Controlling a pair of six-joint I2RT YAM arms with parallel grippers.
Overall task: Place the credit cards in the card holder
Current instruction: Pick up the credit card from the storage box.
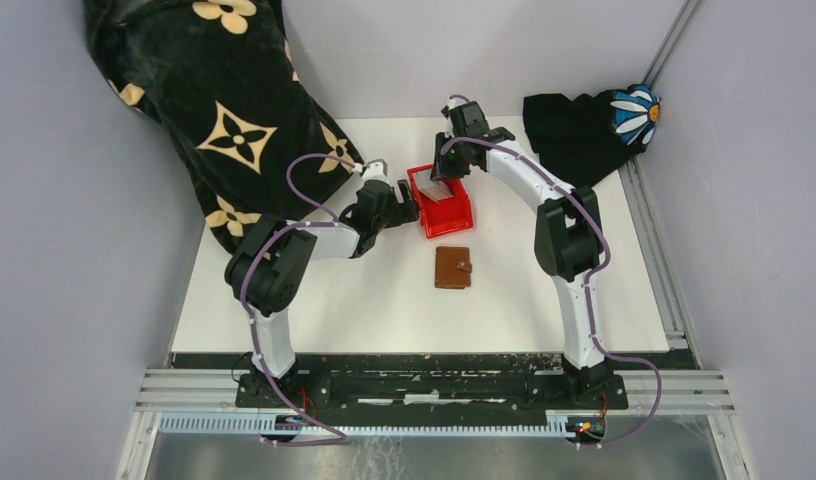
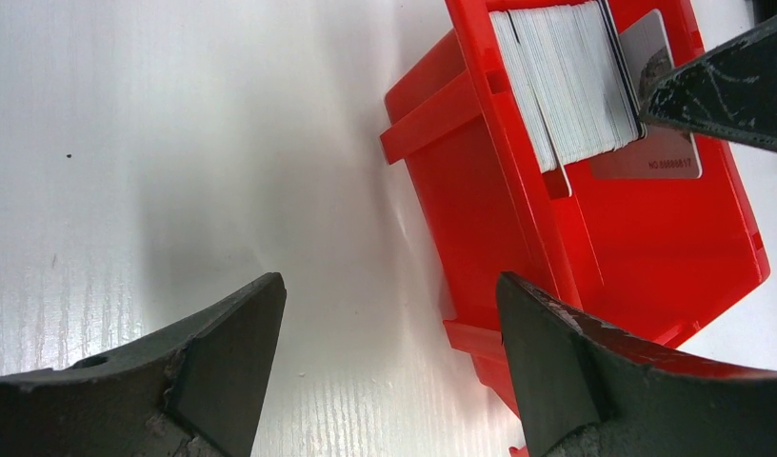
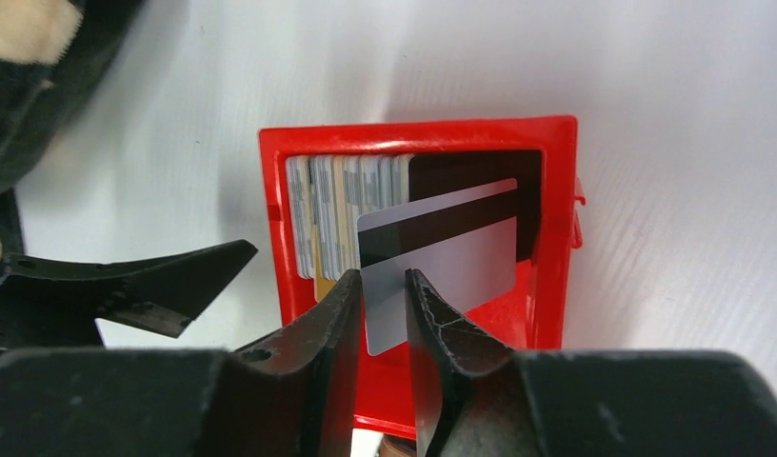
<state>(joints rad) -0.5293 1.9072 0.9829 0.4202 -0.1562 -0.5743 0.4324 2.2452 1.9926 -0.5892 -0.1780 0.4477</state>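
A red bin [image 1: 447,210] holds a stack of upright credit cards [image 2: 566,86], also seen in the right wrist view [image 3: 347,209]. My right gripper [image 3: 383,281] reaches into the bin from behind. Its jaws are nearly closed on the lower corner of one grey credit card with a black stripe [image 3: 442,252], which is tilted away from the stack. My left gripper [image 2: 389,286] is open and empty, low over the table beside the bin's left side [image 1: 404,210]. The brown card holder [image 1: 452,267] lies closed on the table in front of the bin.
A black cloth with cream flower prints [image 1: 214,100] is heaped at the back left, close behind the left arm. A black cloth with a daisy [image 1: 594,125] lies at the back right. Grey walls stand on both sides.
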